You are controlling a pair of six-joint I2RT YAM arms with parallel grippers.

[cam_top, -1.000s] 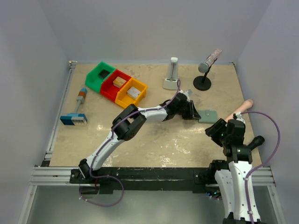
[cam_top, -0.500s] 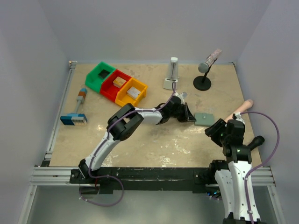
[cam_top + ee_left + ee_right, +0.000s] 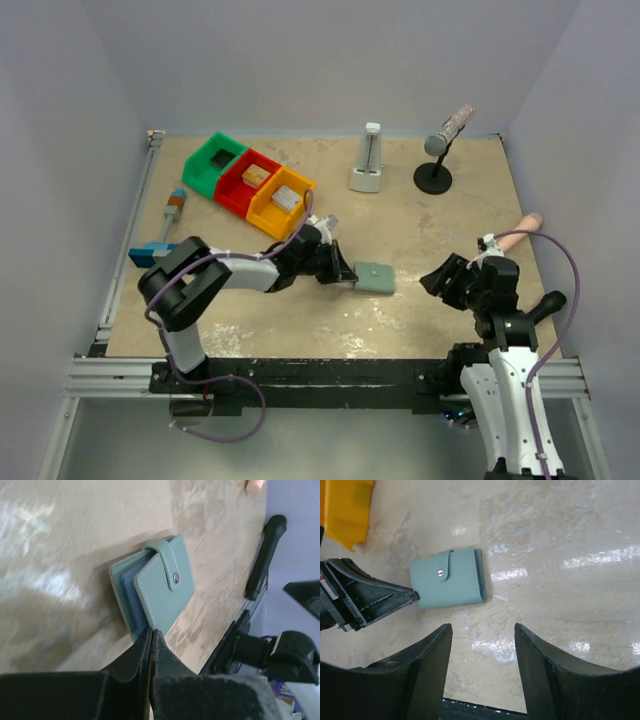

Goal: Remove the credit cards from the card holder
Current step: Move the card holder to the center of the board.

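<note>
The card holder [image 3: 376, 277] is a light teal wallet, closed with its snap tab, lying flat near the table's middle. It also shows in the left wrist view [image 3: 160, 587] and the right wrist view [image 3: 450, 579]. My left gripper [image 3: 348, 273] is shut on the wallet's left edge, its tips [image 3: 150, 630] pinching the top panel's stitched rim. A darker blue layer shows between the panels. No credit card shows; any are hidden inside. My right gripper [image 3: 440, 278] is open and empty to the right of the wallet, fingers spread [image 3: 482, 627] above bare table.
Green [image 3: 213, 162], red [image 3: 248, 180] and yellow [image 3: 281, 198] bins stand at the back left. A blue-and-white block with a handle [image 3: 158, 253] lies far left. A white upright object [image 3: 368, 160] and a microphone on a stand [image 3: 440, 140] stand at the back. A pink rod [image 3: 518, 232] lies at right.
My left gripper has pulled back left toward the table's middle, dragging the card holder with it. The right gripper shifted slightly left.
</note>
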